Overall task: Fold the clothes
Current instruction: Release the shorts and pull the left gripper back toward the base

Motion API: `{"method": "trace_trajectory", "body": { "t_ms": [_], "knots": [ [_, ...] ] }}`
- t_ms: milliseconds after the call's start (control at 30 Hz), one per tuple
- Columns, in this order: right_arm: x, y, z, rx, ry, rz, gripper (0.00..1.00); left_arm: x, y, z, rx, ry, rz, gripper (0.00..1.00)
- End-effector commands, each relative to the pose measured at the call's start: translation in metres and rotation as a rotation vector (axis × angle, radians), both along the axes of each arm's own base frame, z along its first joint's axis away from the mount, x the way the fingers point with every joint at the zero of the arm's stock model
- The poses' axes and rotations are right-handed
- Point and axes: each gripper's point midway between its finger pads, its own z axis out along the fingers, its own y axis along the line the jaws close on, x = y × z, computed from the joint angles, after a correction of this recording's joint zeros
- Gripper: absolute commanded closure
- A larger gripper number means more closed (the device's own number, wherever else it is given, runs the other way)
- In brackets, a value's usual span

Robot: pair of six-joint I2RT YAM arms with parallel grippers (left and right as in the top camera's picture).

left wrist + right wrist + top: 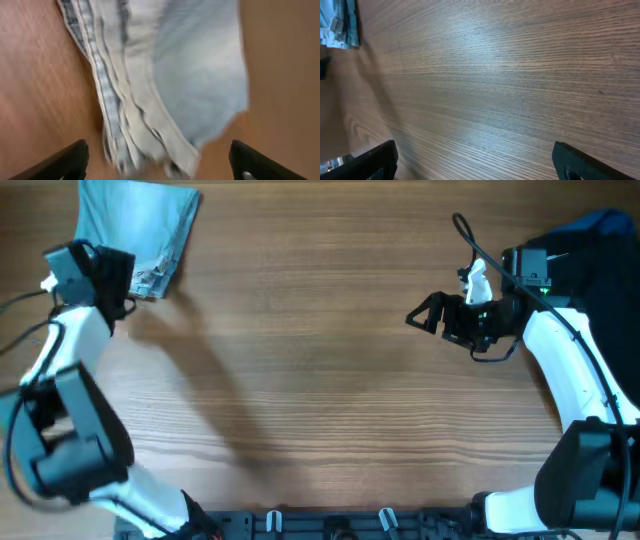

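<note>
The clothes are a folded light blue denim garment [140, 230] lying at the far left corner of the wooden table. In the left wrist view its stacked layers and seams [200, 75] fill the middle of the frame, blurred. My left gripper [120, 278] is at the garment's near edge. Its fingers [160, 165] are spread wide to either side of the folded edge and hold nothing. My right gripper [425, 315] is open and empty over bare wood at the right. In its wrist view [475, 160] the garment [340, 22] shows only as a far corner.
A dark blue and black cloth pile [600, 240] lies at the far right edge behind the right arm. Bare wooden tabletop [320, 370] lies between the arms. A mount rail with clips [330, 525] runs along the front edge.
</note>
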Motion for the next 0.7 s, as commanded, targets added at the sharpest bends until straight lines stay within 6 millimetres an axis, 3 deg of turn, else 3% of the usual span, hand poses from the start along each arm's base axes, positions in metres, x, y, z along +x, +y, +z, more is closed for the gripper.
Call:
{"method": "trace_trajectory", "body": {
  "t_ms": [0,200,267,367,433,500,567,667],
  "knots": [
    [-0.002,0.001,-0.003,-0.008,0.000,0.013,0.00,-0.022,-0.007,0.079,0.077,-0.081,-0.046,0.09],
    [-0.001,0.006,0.005,0.031,-0.016,0.024,0.00,-0.099,-0.043,0.162,0.143,-0.098,-0.139,0.06],
    [0.001,0.006,0.024,0.030,-0.059,0.009,0.02,-0.133,-0.064,0.198,0.202,-0.153,-0.220,0.00],
    [-0.003,0.006,0.055,0.031,-0.132,-0.010,0.04,-0.166,-0.085,0.221,0.260,-0.190,-0.305,0.00],
    [-0.019,0.003,0.085,0.004,-0.202,-0.018,0.05,-0.193,-0.106,0.229,0.289,-0.204,-0.404,0.00],
    [-0.047,-0.012,0.109,-0.102,-0.257,-0.065,0.04,-0.221,-0.130,0.232,0.319,-0.218,-0.521,0.00],
    [-0.074,-0.023,0.128,-0.177,-0.307,-0.103,0.04,-0.234,-0.142,0.236,0.340,-0.240,-0.583,0.00],
    [-0.116,-0.023,0.150,-0.193,-0.383,-0.118,0.02,-0.243,-0.152,0.235,0.335,-0.247,-0.624,0.00]
  ]
}}
